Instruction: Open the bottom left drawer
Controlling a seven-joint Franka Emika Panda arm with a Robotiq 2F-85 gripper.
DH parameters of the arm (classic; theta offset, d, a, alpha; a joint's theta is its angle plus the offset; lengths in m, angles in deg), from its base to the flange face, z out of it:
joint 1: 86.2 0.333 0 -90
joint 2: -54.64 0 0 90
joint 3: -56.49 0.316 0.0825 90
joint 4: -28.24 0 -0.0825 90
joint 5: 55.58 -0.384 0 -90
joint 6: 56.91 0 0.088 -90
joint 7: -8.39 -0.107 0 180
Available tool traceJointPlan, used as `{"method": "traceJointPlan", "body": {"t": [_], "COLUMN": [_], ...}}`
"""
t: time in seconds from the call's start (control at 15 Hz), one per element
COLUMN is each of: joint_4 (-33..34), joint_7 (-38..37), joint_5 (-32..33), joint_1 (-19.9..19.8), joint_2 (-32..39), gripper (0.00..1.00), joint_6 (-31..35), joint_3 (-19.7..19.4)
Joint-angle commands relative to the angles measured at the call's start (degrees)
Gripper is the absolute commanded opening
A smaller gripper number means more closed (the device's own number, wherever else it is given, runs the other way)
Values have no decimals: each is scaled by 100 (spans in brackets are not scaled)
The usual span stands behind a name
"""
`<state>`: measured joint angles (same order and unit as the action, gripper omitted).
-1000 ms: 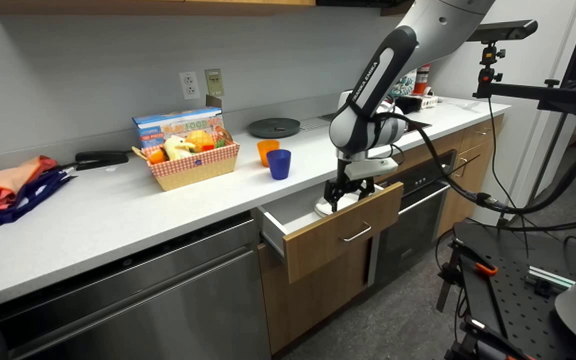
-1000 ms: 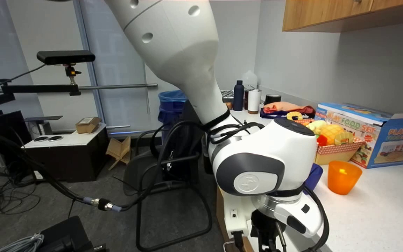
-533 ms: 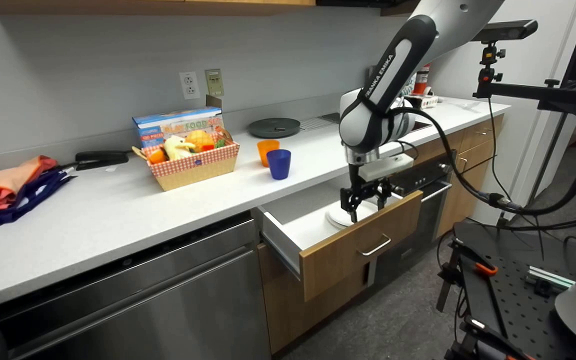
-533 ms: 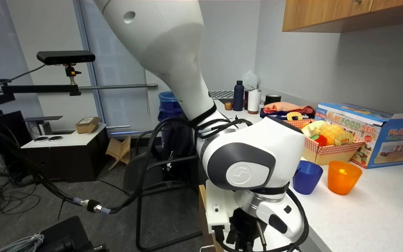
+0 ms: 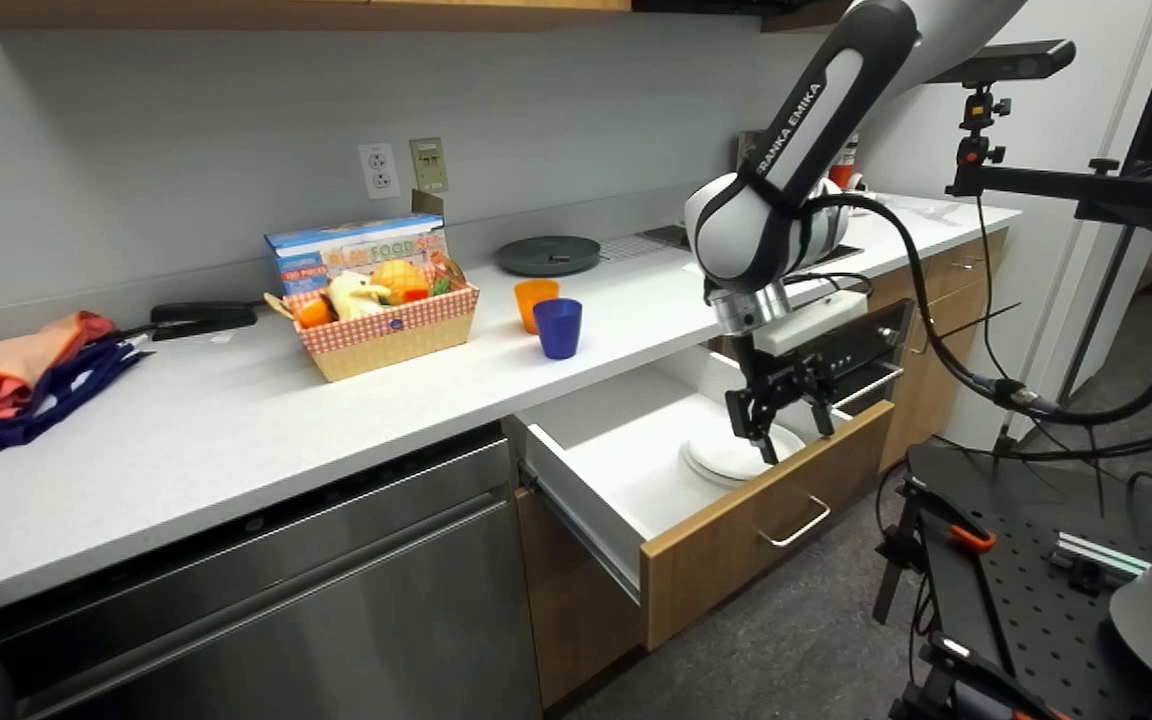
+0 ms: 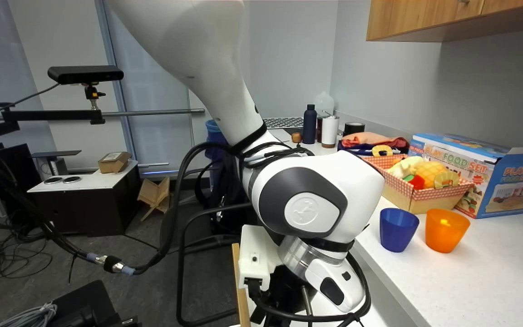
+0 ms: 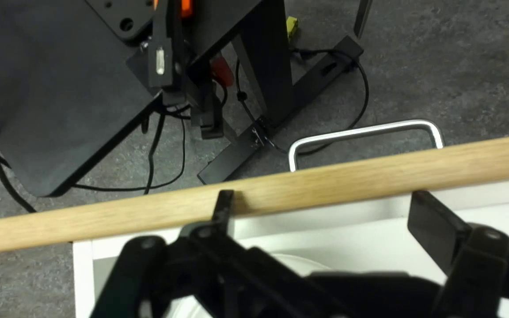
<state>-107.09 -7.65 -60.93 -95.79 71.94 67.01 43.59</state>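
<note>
Clearly, opening the drawer (image 7: 325, 234) is the step in hand, and I would judge it nearly finished. In the wrist view the jaws are spread wide over the drawer's white inside, with nothing held between them. One fingertip (image 7: 225, 202) overlaps the upper edge of the wooden front (image 7: 307, 188); whether it touches the wood I cannot tell. The silver handle (image 7: 364, 131) juts out beyond that edge, apart from the jaws, so the front is probably being pushed outward from within. The next move likely calls for a last short push the same way or, if the drawer is near its stop, a straight lift that keeps the tips from catching on the front.

In an exterior view the drawer stands far out below the counter (image 5: 396, 410), white plates (image 5: 728, 452) lying inside it near the jaws, which are parted here too. Half a second ago less of its inside showed; the front has come farther out since, and the arm (image 5: 806, 150) has travelled with it.

In an exterior view the fingertips are hidden, so I cannot tell how the jaws stand there. The front appears as a narrow strip of wood near the bottom, farther from the counter than half a second ago. The arm has shifted that way too, and the blue cup (image 6: 398, 230), largely hidden a second ago, now shows whole. The orange cup (image 6: 446, 231) just beside it has stayed put.
</note>
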Motion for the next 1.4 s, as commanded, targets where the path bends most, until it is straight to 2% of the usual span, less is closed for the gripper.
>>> {"method": "traceJointPlan", "body": {"t": [0.0, 0.53, 1.0, 1.33], "joint_4": [-128, -399, -805, -1221], "joint_7": [158, 211, 57, 56], "joint_5": [-99, -327, -124, -49], "joint_1": [-94, -107, 32, 79], "joint_2": [-140, -218, -725, -1475], "gripper": [100, 100, 100, 100], "joint_6": [-674, -1290, -563, 108], "joint_3": [14, 42, 41, 100]}}
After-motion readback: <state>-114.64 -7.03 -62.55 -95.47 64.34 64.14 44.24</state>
